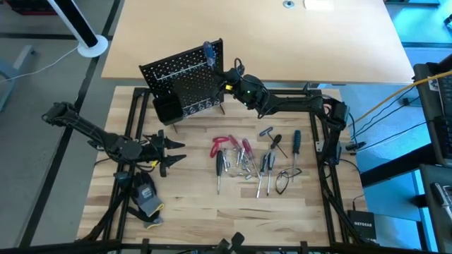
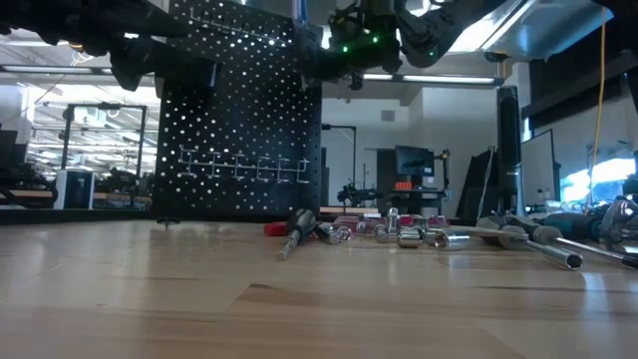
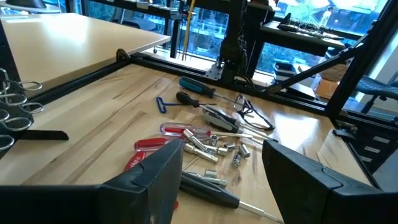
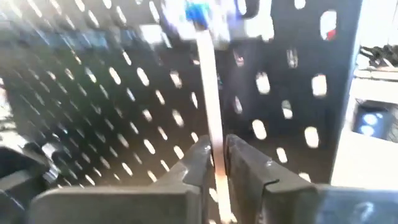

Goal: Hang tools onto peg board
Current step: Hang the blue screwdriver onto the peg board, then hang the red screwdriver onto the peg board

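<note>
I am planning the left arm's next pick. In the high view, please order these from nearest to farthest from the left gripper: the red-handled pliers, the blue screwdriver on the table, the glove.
From the left gripper:
1. Glove, just behind it, toward the table's front edge.
2. Red-handled pliers, toward the middle.
3. Blue screwdriver, far right of the pile.

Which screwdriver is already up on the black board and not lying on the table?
The blue-handled screwdriver at the peg board's top corner. Its metal shaft runs down between the right gripper's fingers. The other screwdrivers lie flat on the table.
</note>
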Tool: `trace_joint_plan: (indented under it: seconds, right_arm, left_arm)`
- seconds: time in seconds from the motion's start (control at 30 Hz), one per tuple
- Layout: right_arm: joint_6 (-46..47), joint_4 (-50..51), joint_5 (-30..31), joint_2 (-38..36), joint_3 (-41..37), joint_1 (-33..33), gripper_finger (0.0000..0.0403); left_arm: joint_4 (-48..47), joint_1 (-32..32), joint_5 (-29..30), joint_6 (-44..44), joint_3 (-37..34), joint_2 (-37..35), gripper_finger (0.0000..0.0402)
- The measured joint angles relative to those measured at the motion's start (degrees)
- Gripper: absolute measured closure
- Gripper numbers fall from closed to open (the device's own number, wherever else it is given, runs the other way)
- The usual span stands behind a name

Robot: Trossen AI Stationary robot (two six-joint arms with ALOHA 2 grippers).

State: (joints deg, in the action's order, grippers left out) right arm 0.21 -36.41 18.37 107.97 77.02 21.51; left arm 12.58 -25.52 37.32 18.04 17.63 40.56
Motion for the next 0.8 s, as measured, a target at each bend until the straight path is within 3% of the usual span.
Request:
trace_joint_plan:
  seconds: [0.4, 0.8]
  right_arm:
    - [-2.53, 1.09, 0.23, -0.1, -0.01, -1.37, 0.0267]
    - [-12.48, 7.32, 12.12, -5.59, 0.02, -6.83, 0.0237]
  left_arm:
    - [0.01, 0.0, 0.0, 0.03, 0.02, -0.02, 0.0192]
    - [-0.1, 0.0, 0.0, 0.35, 0.02, -0.01, 0.0192]
